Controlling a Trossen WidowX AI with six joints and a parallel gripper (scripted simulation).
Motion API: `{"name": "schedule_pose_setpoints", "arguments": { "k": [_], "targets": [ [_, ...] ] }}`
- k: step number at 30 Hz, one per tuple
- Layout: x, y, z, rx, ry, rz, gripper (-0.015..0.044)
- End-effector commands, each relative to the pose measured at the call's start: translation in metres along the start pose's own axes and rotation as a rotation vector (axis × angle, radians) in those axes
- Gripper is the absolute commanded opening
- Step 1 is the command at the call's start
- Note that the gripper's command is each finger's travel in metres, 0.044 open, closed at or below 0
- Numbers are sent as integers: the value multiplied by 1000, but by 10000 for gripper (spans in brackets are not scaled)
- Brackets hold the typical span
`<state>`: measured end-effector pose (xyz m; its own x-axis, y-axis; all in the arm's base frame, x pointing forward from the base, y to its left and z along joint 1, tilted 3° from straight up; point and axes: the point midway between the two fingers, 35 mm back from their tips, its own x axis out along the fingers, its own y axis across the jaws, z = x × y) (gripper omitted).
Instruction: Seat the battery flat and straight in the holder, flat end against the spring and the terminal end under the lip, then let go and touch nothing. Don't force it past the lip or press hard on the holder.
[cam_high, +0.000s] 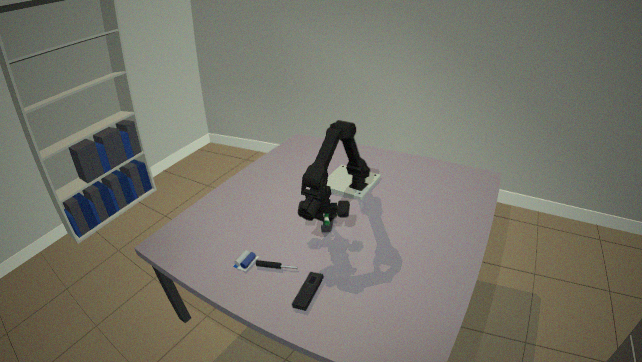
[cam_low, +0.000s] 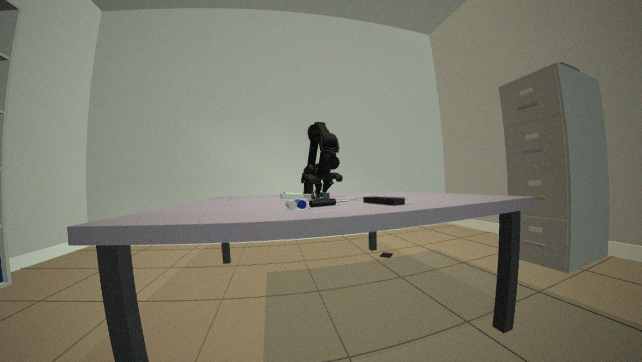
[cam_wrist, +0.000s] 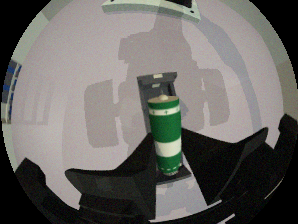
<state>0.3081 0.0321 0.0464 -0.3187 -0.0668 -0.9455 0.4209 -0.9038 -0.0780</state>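
One batt, green w/ white bands, and it's clamped in the hand, a finger either side! Wrist cam has it right over the dark holder, roughly in line w/ it, terminal end toward the lip, the other end at the spring end. Can't tell if it's touching down; no release, fingers on it. Arm bends down over the table from its pale base plate. Out front, well apart from the hand: blue-and-white item, then a screwdriver just beside it, then a black remote, lying flat.
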Motion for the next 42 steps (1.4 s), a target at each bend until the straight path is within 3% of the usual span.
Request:
{"name": "schedule_pose_setpoints", "arguments": {
  "k": [1,42],
  "targets": [
    [2,0,-3,-6,32,-4,83],
    [9,0,3,-18,246,-7,83]
  ]
}}
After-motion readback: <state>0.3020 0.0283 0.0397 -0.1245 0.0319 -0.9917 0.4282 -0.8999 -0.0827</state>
